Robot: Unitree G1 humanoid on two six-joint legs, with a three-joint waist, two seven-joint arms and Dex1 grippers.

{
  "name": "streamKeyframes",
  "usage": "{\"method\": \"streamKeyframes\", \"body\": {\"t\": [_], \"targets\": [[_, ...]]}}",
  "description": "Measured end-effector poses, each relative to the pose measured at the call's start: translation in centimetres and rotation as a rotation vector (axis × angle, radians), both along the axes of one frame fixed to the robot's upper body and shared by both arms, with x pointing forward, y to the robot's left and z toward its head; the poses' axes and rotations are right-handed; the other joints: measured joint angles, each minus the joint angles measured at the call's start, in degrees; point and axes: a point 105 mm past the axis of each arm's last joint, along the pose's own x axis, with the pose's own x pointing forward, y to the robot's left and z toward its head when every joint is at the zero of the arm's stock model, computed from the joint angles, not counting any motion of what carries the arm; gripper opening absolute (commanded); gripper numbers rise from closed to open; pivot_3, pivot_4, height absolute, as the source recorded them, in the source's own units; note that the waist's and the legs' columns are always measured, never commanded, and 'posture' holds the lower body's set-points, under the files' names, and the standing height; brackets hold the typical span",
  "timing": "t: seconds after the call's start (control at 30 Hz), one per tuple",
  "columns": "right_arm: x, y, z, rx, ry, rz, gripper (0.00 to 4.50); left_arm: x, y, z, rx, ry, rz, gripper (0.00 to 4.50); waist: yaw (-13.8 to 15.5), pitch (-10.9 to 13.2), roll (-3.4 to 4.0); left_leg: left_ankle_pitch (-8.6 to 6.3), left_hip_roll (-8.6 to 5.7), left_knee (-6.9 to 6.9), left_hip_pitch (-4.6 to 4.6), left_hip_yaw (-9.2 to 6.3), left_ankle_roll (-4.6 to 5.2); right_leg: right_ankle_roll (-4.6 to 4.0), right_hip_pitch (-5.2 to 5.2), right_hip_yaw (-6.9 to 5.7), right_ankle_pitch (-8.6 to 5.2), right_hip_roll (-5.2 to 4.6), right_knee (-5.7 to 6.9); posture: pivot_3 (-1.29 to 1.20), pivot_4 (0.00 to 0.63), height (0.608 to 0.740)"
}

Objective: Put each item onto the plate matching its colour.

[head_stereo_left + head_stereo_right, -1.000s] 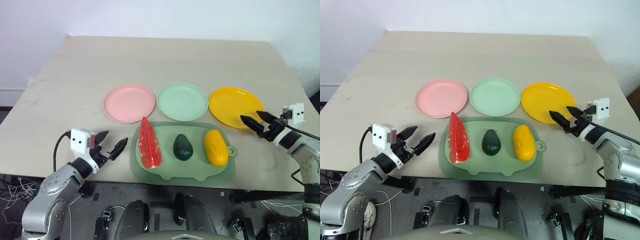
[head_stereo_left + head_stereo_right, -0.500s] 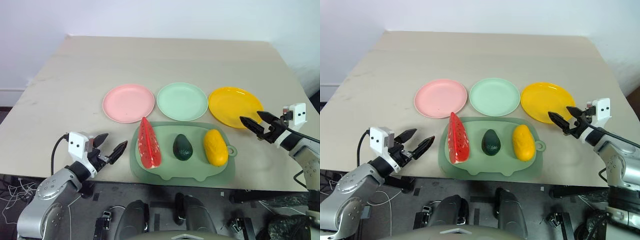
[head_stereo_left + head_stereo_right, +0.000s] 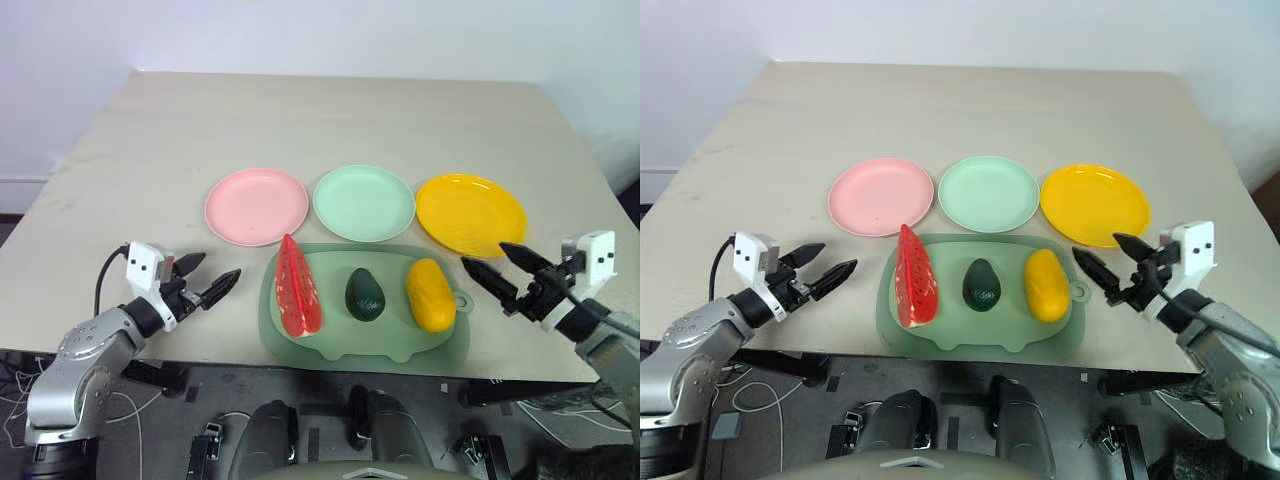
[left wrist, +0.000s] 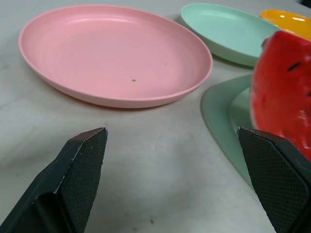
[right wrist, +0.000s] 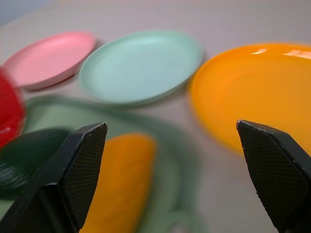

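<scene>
Watermelon wedge [image 3: 298, 288], avocado [image 3: 365, 294] and yellow fruit [image 3: 431, 294] lie on the tray [image 3: 450, 345], with both tools wide and empty: left tool [image 3: 207, 287] left of the tray, right tool [image 3: 500, 278] right of it. Risk: the long wedge could pivot in a narrow pinch. Pink plate [image 3: 256, 205], mint plate [image 3: 364, 202] and yellow plate [image 3: 470, 213] lie beyond the tray, unobstructed.
</scene>
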Motion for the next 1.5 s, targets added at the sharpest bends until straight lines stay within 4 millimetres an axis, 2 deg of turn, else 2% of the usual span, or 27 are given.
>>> {"method": "streamKeyframes", "body": {"t": [0.17,0.37,0.6,0.8,1.03,1.13,1.17,1.2,1.3,1.4,1.5], "targets": [[-1.2,2.2,0.8,-0.011,0.018,-0.008,4.50,0.2,-1.2,0.1,-0.011,-0.005,-0.051,4.47,0.0,0.0,-0.01,0.00,0.00,-0.02,0.00,-0.01,0.00,-0.02,-0.01,0.00,-0.01,0.00,0.00,0.00,0.150,0.740],[-1.3,3.4,-0.7,-0.077,0.111,-0.028,4.50,0.1,-1.6,-0.2,-0.011,0.008,-0.069,4.47,0.0,0.0,-0.03,0.00,0.00,-0.01,-0.01,0.00,0.00,-0.02,-0.01,0.01,-0.01,0.00,-0.02,0.00,0.150,0.740],[0.2,4.3,-1.7,-0.143,0.152,-0.057,4.50,-0.4,-1.9,0.0,-0.025,0.013,-0.086,4.47,0.0,0.0,-0.04,0.00,-0.01,-0.01,-0.04,-0.01,0.00,-0.02,-0.03,0.01,-0.01,-0.01,-0.03,0.00,0.150,0.740],[1.3,5.2,-3.5,-0.226,0.218,-0.044,4.50,-1.3,-2.2,0.2,-0.027,0.017,-0.112,4.47,0.0,0.0,-0.04,0.00,-0.01,-0.01,-0.05,-0.02,0.00,-0.02,-0.05,0.00,-0.02,-0.01,-0.03,0.00,0.150,0.740],[2.3,4.9,-5.0,-0.305,0.257,-0.068,4.50,-1.6,-2.4,0.2,-0.030,0.023,-0.110,4.47,0.0,0.0,-0.04,0.00,-0.01,-0.01,-0.07,-0.01,0.01,-0.02,-0.06,0.00,-0.02,-0.01,-0.05,0.00,0.150,0.740],[2.4,4.8,-5.1,-0.316,0.256,-0.062,3.58,-1.7,-2.4,0.2,-0.028,0.021,-0.108,4.50,-0.1,0.0,-0.04,0.00,-0.01,-0.01,-0.07,-0.01,0.01,-0.02,-0.07,0.00,-0.02,0.00,-0.04,0.00,0.150,0.740],[2.5,4.7,-5.1,-0.317,0.252,-0.060,3.23,-1.7,-2.5,0.3,-0.027,0.017,-0.110,4.50,0.0,0.0,-0.04,0.00,-0.01,-0.01,-0.07,-0.01,0.01,-0.02,-0.06,0.00,-0.02,0.00,-0.04,0.00,0.150,0.740],[2.6,4.7,-4.9,-0.320,0.246,-0.060,3.13,-1.7,-2.5,0.4,-0.026,0.016,-0.111,4.50,0.0,0.0,-0.04,0.00,-0.01,-0.01,-0.07,-0.01,0.01,-0.02,-0.06,0.00,-0.02,0.00,-0.04,0.00,0.150,0.740],[3.1,4.6,-3.7,-0.311,0.198,-0.047,3.13,-1.7,-2.5,0.4,-0.026,0.016,-0.110,4.50,0.0,0.0,-0.04,0.00,-0.01,-0.01,-0.08,-0.01,0.01,-0.01,-0.07,0.00,-0.02,0.00,-0.05,0.00,0.150,0.740],[4.4,4.3,-1.2,-0.278,0.111,-0.048,3.13,-1.7,-2.4,0.4,-0.026,0.015,-0.108,4.50,-0.2,0.0,-0.04,0.00,-0.01,-0.01,-0.08,0.00,0.01,-0.02,-0.10,0.00,-0.02,0.02,-0.04,0.00,0.150,0.740],[6.9,2.0,1.8,-0.284,0.035,-0.120,3.13,-1.7,-2.3,0.6,-0.025,0.008,-0.103,4.50,-0.1,0.0,-0.04,0.00,-0.02,-0.01,-0.07,0.00,0.01,-0.02,-0.09,0.00,-0.02,0.02,-0.04,0.00,0.150,0.740]]}}
